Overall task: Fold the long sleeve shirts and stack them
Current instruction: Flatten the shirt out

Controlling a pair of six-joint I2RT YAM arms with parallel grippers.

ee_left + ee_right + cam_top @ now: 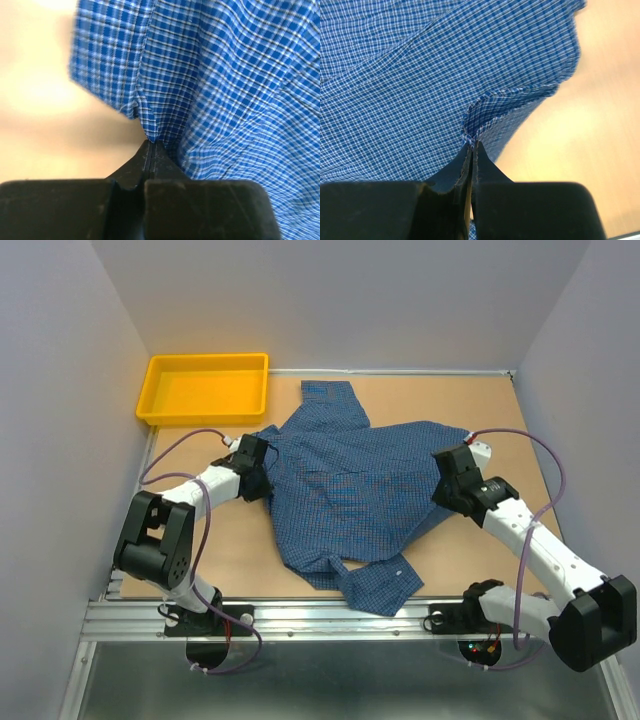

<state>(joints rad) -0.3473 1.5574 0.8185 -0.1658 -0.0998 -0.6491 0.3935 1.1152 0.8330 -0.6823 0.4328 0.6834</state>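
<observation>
A blue checked long sleeve shirt [350, 485] lies spread and rumpled across the middle of the tan table, one sleeve end trailing toward the near edge [380, 585]. My left gripper [262, 468] is at the shirt's left edge, shut on a pinch of its cloth [150, 131]. At the shirt's right edge my right gripper [447, 472] is also shut, a fold of the hem [476, 131] caught between its tips. In the left wrist view the gripper [151, 146] shows its jaws pressed together; the right wrist view shows the same of the right gripper [472, 146].
A yellow bin [205, 388] stands at the back left corner. Grey walls enclose the table on three sides. A metal rail [330, 618] runs along the near edge by the arm bases.
</observation>
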